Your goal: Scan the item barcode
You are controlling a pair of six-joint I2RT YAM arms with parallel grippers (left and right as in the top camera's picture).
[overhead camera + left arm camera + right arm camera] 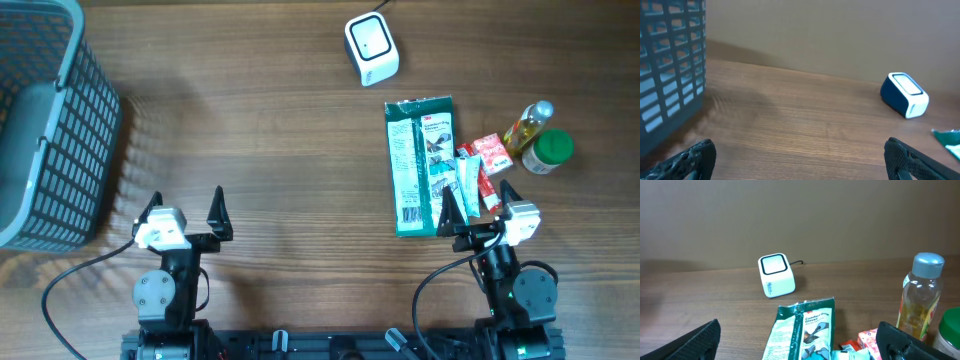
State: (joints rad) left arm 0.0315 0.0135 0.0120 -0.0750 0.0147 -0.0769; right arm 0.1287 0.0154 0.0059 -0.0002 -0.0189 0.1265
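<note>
Grey mesh basket (pixel 60 120) is placed far left on the wooden table (pixel 290 170). Left gripper (pixel 187 200) is seen just right of it, jaws spread wide, nothing held or touched. White scanner (pixel 371 48) is set at the far edge, centre-right, window facing up.

Green glove packet (pixel 420 165) is laid flat nearer the robot than the scanner, lengthwise. It is taken as the likely item, though that is not fixed by the task; its barcode is not made out. It is judged light, thin and floppy, with slick film. Sagging is expected if it is pinched at one corner, so a grip across a long edge or the near short end is suggested, printed faces left uncovered.

Right gripper (pixel 476 195) is positioned over the packet's near right corner, jaws fully apart, nothing held. Contact with the small white packet (pixel 467 185) under it cannot be told. Red sachets (pixel 490 152) are heaped just right of the glove packet, then oil bottle (pixel 530 122) and green-lidded jar (pixel 549 152) side by side.
</note>
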